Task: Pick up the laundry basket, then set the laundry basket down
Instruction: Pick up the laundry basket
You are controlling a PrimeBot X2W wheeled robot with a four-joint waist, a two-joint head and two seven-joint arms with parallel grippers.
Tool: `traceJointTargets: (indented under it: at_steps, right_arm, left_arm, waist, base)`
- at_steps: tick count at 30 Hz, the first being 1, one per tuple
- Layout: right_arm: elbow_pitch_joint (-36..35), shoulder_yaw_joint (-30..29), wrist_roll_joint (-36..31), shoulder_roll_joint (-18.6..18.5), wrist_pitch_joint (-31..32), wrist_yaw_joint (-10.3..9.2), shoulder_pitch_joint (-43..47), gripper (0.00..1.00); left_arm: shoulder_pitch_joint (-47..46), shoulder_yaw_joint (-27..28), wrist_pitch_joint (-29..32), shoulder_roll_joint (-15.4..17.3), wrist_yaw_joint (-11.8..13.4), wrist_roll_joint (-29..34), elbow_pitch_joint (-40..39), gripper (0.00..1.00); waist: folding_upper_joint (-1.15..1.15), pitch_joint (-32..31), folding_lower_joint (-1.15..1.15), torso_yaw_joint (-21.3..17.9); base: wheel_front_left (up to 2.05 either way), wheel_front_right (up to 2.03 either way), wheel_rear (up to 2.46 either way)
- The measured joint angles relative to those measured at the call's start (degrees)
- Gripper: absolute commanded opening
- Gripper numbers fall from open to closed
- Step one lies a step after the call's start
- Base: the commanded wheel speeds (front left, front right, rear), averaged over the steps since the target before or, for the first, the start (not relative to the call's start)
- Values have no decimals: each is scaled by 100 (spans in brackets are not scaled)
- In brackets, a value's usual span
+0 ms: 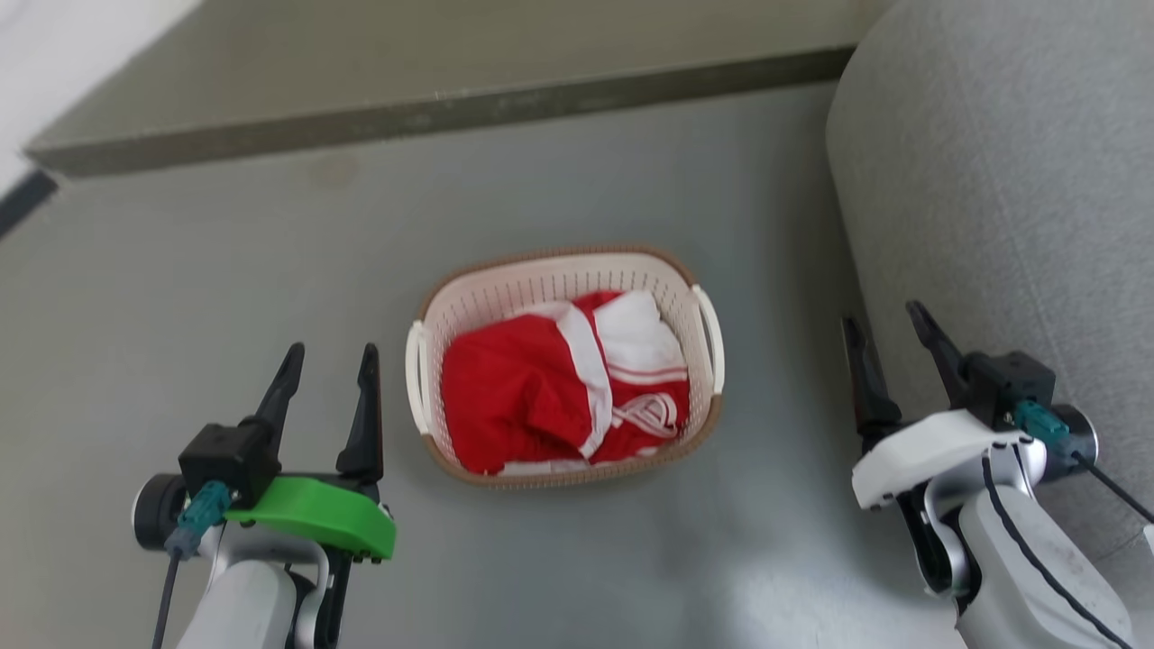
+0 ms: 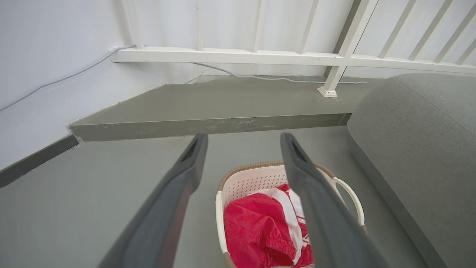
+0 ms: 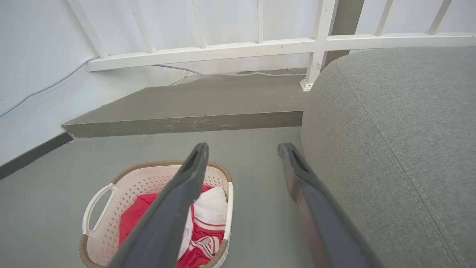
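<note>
Left gripper (image 1: 332,353): fingers are standing spread, holding nothing.
Right gripper (image 1: 882,317): also standing spread, empty — beside the fabric sofa (image 1: 992,180).
Laundry basket (image 1: 541,281): sitting on the grey floor (image 1: 631,541) between the grippers — perforated cream plastic, brown woven rim, red-white cloth (image 1: 514,397) inside.

A grey floor (image 1: 225,297) meets a low raised step (image 2: 208,108) under a white railing (image 2: 230,56); on the right, what looks like a grey sofa (image 1: 992,180).
</note>
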Motion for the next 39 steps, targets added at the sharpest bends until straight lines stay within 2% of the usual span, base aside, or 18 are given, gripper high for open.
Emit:
traceJointTargets:
  at_steps: [13, 21, 39]
  right_arm:
    - [85, 26, -9, 134, 62, 0, -555, 100]
    - [291, 64, -19, 243, 181, 0, -1018, 100]
    - [879, 157, -36, 430, 385, 53, -2085, 100]
  left_arm:
    - [-493, -60, 30, -20, -124, -35, 41, 100]
    - [-979, -91, 276, -69, -199, -99, 374, 100]
    - [-2042, -65, 559, -81, -353, -134, 1189, 100]
  waist:
    - [0, 947, 0, -11]
    - [0, 1669, 0, -3]
    - [0, 2870, 1, -16]
  base:
    - [0, 0, 0]
    - [0, 0, 0]
    - [0, 0, 0]
